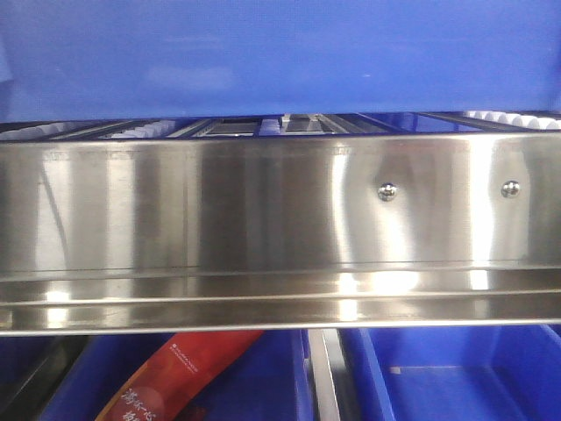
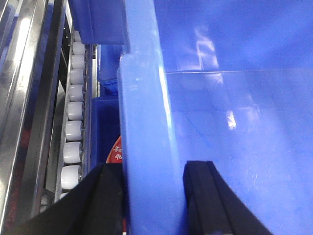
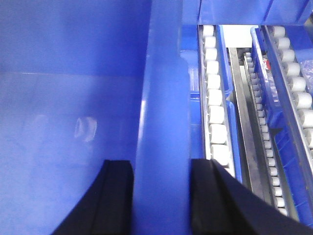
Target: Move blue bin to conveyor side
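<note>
Glossy blue bin (image 1: 280,53), smooth plastic with a thick rounded rim, sits above a polished stainless-steel rack (image 1: 263,219) lined with white rollers (image 2: 73,127). The black-fingered left claw (image 2: 149,169) and right claw (image 3: 161,164) each pinch one of its side walls.

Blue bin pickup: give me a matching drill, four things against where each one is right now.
Things:
1. left tool
2. blue bin
3. red packet
4. white rollers

Places:
A. in a lower blue crate, below the steel rail
B. in a row beside the bin's outer wall
C. above the steel rail, across the top of the front view
D. astride the bin's wall, gripping it from both sides

Pairs: 1-D, 2-C, 3-A, 4-B.
</note>
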